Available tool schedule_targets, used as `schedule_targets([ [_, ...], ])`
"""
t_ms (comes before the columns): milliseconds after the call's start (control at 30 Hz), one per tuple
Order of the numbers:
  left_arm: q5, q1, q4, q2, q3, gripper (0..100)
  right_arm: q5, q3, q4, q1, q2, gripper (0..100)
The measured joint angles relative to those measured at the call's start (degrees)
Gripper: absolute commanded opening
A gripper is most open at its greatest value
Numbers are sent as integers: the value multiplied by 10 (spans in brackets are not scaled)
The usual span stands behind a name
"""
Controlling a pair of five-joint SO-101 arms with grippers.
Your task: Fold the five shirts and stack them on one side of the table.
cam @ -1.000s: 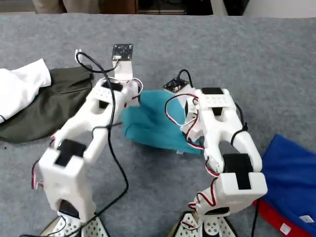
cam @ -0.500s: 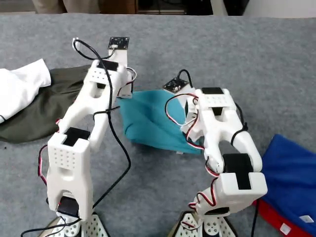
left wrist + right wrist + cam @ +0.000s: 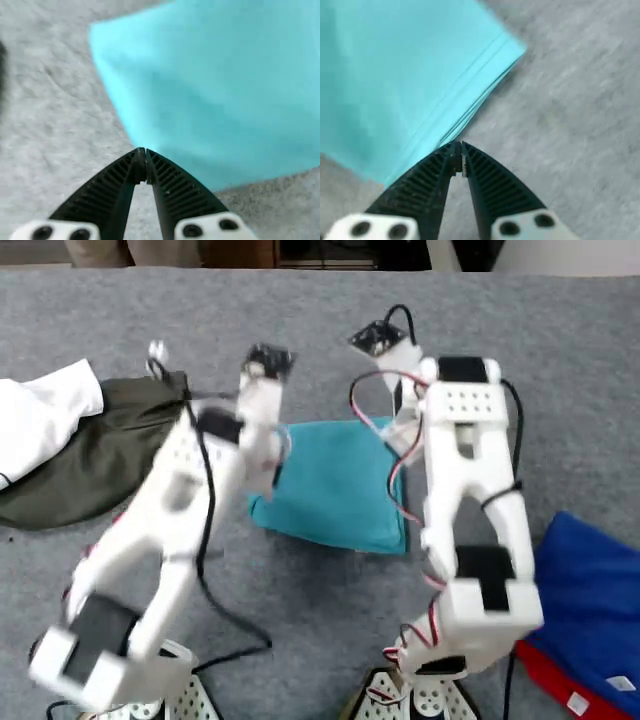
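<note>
1. The left claw (image 3: 141, 162) has its two black ribbed fingers (image 3: 107, 192) pressed together, the tips meeting with no gap.
2. Each finger is fixed to a white base with dark round holes.
3. Beyond the tips lies a teal shirt (image 3: 225, 90), folded flat and smooth, with one corner in sight.
4. The tips sit right at the shirt's near edge; whether they touch the cloth cannot be told.
5. The grey, fuzzy desk (image 3: 50, 125) shows beside the shirt and around the claw.

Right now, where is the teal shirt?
In the high view the teal shirt lies folded in the middle of the table, between the dark olive shirt on its left and the blue shirt on its right.
</note>
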Motion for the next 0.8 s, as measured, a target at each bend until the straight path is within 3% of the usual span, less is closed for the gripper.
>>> schedule_targets([
  [133,0,10,-126,-88,192,20,0,-121,1,0,129,4],
  [233,1,11,-174,-105,268,20,0,-214,20,0,224,4],
  [567,25,42,-193,-111,342,20,0,-518,100,4,480,4],
  [800,25,51,-190,-120,342,20,0,-687,178,4,549,4],
])
